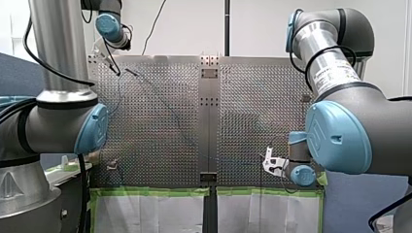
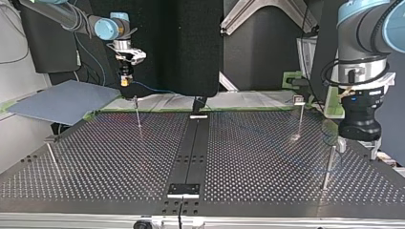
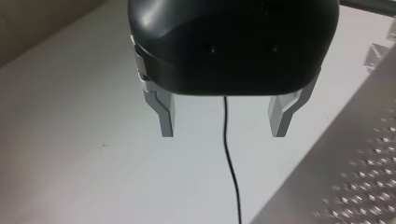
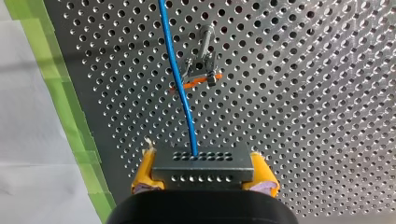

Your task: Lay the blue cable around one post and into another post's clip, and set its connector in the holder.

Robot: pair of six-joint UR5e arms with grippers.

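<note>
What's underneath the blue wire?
The holey table and a post with an orange clip. The blue cable crosses the clip's end, hiding that bit.

Bright even light; soft sheen on perforated table (image 2: pixel 267 143); top view's far side dim.

I am holding my left pincer (image 3: pixel 222 134) pointing straight down from a vertical wrist, its two metal fingers (image 3: pixel 166 116) standing wide apart. I am keeping my right arm folded back, its pincer (image 4: pixel 204 173) also pointing down, and its yellow pads (image 4: pixel 145 173) are squeezing the connector (image 4: pixel 203 161) from both ends.
</note>
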